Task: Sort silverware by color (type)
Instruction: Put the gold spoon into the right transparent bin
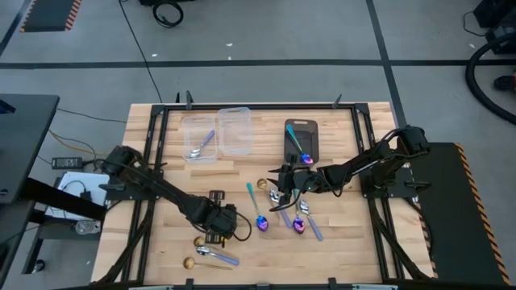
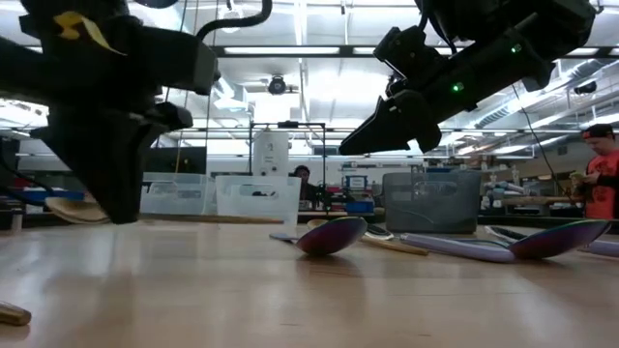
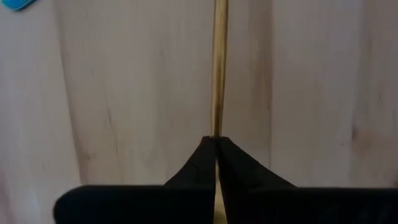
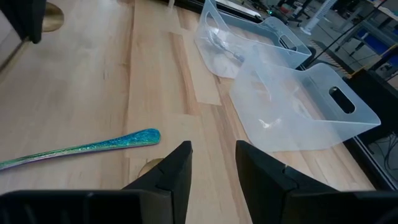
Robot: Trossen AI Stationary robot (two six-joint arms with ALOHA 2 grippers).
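Observation:
My left gripper (image 1: 216,229) is over the table's near left part, shut on a gold spoon (image 1: 200,241). A second gold spoon (image 1: 189,263) and a silver spoon with a lavender handle (image 1: 219,257) lie flat beside it. My right gripper (image 1: 281,179) hangs open over a cluster of spoons (image 1: 290,211) at the table's middle. In the right wrist view a teal-handled spoon (image 4: 93,146) and a gold bowl (image 4: 151,167) lie below its fingers (image 4: 212,163). One iridescent spoon (image 1: 300,150) lies in the dark grey bin (image 1: 302,133). My left gripper pinches the gold spoon's thin handle (image 3: 217,127) between its two fingertips, coming from above and pointing down. The handle runs straight out from the seam of the fingers. In the low view the bowl (image 2: 75,209) hangs beside the fingers, lifted clear of the table.
Two clear bins stand at the far left of centre: one (image 1: 197,137) holds a silver spoon with a lavender handle, the other (image 1: 235,130) shows nothing inside. They also appear ahead of my right gripper (image 4: 298,106). A person (image 2: 602,164) stands beyond the table.

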